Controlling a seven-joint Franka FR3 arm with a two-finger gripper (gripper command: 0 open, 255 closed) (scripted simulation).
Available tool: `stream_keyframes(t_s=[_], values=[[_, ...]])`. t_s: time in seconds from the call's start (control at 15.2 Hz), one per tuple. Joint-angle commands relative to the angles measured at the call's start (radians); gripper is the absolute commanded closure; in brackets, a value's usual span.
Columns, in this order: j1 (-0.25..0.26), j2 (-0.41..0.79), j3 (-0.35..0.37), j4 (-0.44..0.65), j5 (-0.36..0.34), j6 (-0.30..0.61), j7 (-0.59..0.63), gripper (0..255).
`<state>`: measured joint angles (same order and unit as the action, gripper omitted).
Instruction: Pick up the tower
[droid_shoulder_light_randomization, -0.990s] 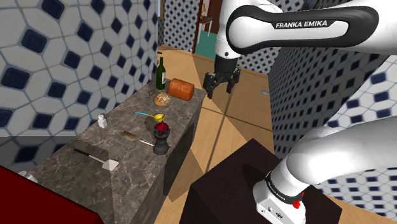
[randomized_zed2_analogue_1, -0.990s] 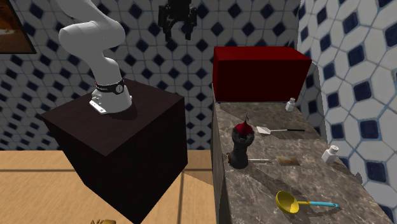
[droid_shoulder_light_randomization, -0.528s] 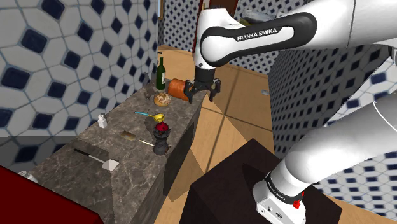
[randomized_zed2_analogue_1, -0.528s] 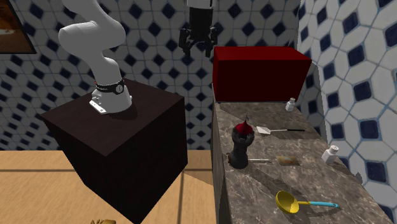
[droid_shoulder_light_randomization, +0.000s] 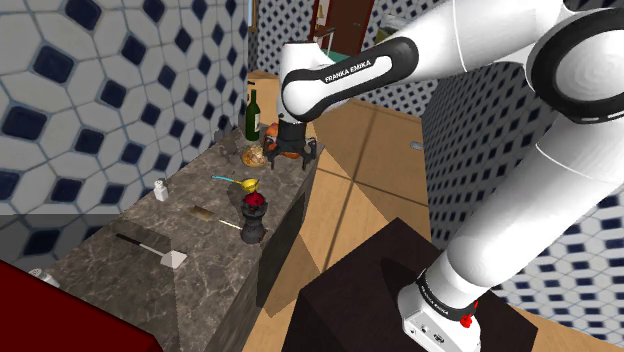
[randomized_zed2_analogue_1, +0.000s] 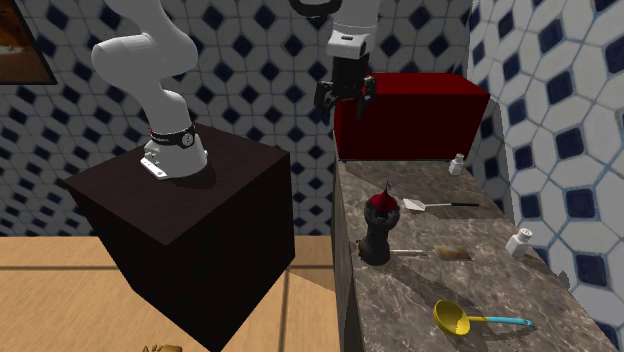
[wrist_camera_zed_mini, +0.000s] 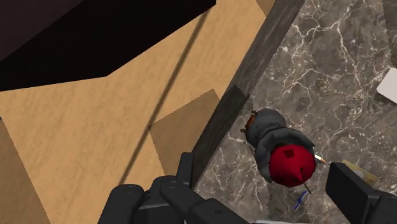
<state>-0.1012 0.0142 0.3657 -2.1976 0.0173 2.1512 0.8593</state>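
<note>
The tower (droid_shoulder_light_randomization: 254, 220) is a short dark turret with a red top. It stands upright on the marble counter (droid_shoulder_light_randomization: 120, 275), close to the counter's edge nearest the stand. In the second exterior view the tower (randomized_zed2_analogue_1: 378, 230) is at the counter's left edge. My gripper (droid_shoulder_light_randomization: 288, 152) hangs open high over that edge near the tower, well above it. In the second exterior view the gripper (randomized_zed2_analogue_1: 344, 97) is in front of the red box. From the wrist the tower (wrist_camera_zed_mini: 280, 149) lies far below, just ahead of the spread fingers of the gripper (wrist_camera_zed_mini: 264, 194), which hold nothing.
On the counter are a green bottle (droid_shoulder_light_randomization: 252, 117), a bread roll (droid_shoulder_light_randomization: 254, 156), a yellow strainer ladle (droid_shoulder_light_randomization: 247, 184), a small brush (droid_shoulder_light_randomization: 203, 212), a white shaker (droid_shoulder_light_randomization: 160, 189) and a spatula (droid_shoulder_light_randomization: 150, 247). A red box (randomized_zed2_analogue_1: 410, 115) closes the counter's end. The dark stand (randomized_zed2_analogue_1: 190, 210) is beside the counter, across a strip of wooden floor.
The arm has swung toward the shoulder view's left and lowered, carrying the open gripper from over the floor to above the counter's edge. Nothing on the counter has moved.
</note>
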Motion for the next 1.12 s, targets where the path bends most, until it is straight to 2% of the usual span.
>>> stream_keyframes(t_s=[0.0,0.4,0.79,1.06], values=[[-0.002,0.089,-0.004,0.051,-0.023,0.037,0.066,0],[0.025,0.327,-0.04,0.22,-0.072,0.107,0.242,0],[0.059,0.556,-0.093,0.428,-0.084,0.141,0.375,0],[0.064,0.587,-0.1,0.431,-0.09,0.17,0.379,0]])
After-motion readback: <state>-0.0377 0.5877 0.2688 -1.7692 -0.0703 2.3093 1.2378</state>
